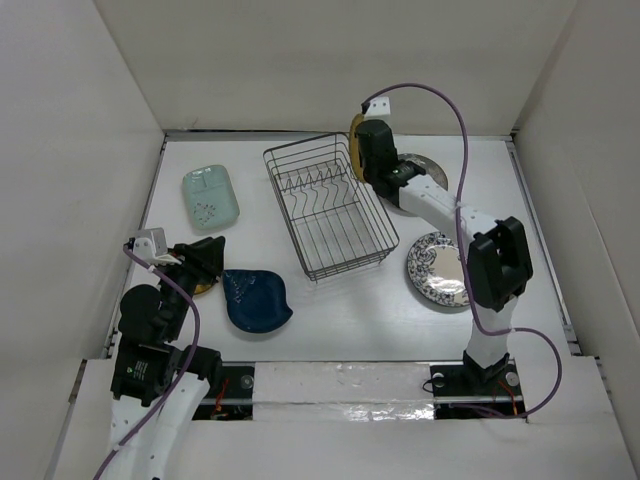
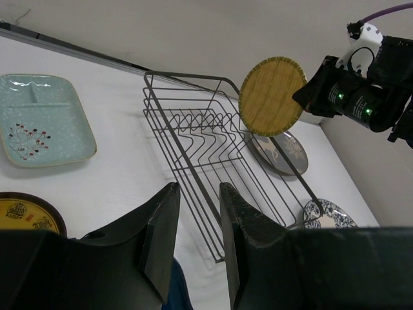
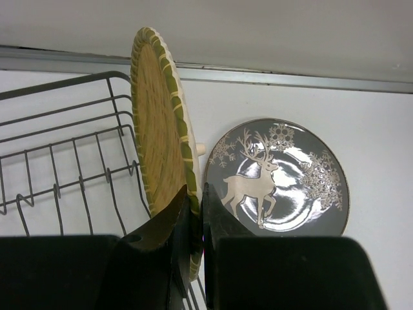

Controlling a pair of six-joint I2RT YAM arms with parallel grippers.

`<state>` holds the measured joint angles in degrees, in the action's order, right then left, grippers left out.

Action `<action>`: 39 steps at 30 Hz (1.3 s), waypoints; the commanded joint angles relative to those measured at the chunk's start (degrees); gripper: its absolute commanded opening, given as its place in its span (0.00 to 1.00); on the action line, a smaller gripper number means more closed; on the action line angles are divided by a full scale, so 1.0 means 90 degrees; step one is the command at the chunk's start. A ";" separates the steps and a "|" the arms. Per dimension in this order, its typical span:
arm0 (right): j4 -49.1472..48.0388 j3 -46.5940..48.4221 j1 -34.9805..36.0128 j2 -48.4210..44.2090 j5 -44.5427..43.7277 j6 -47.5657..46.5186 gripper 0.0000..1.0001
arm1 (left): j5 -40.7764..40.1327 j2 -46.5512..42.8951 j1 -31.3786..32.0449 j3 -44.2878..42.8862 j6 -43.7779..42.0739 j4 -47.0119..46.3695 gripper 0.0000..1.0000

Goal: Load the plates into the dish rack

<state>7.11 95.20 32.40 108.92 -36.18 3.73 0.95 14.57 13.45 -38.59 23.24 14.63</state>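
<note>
My right gripper [image 3: 195,213] is shut on the rim of a yellow round plate [image 3: 161,135] and holds it on edge above the far right corner of the dish rack [image 1: 330,205]; the plate also shows in the left wrist view [image 2: 272,95] and the top view [image 1: 356,130]. The grey deer plate [image 3: 281,174] lies flat just right of the rack. My left gripper [image 2: 197,213] is open and empty, above a dark blue leaf dish [image 1: 256,298] and a second yellow plate [image 2: 26,213]. The mint rectangular dish [image 1: 210,196] lies at far left. The blue-and-white plate [image 1: 435,268] lies right of the rack.
White walls enclose the table on three sides. A purple cable [image 1: 450,100] loops above the right arm. The rack's upright tines [image 2: 206,126] stand empty along its middle.
</note>
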 commanded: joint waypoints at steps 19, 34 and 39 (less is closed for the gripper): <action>-0.1689 -0.0547 0.0667 -0.0980 -0.1341 -0.1078 0.00 | -0.0057 0.0051 0.0029 0.0040 0.0034 -0.0200 0.28; -0.1318 -0.0675 0.0667 -0.0160 -0.0628 -0.0502 0.00 | -0.0057 0.0012 0.0029 0.0039 0.0044 -0.0181 0.28; -0.1211 -0.0714 0.0609 0.0084 -0.0345 -0.0201 0.00 | -0.0057 0.0012 0.0029 0.0039 0.0044 -0.0190 0.28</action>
<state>-1.19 88.12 37.95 109.86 -40.47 -1.10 0.93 14.57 13.45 -38.59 23.27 14.63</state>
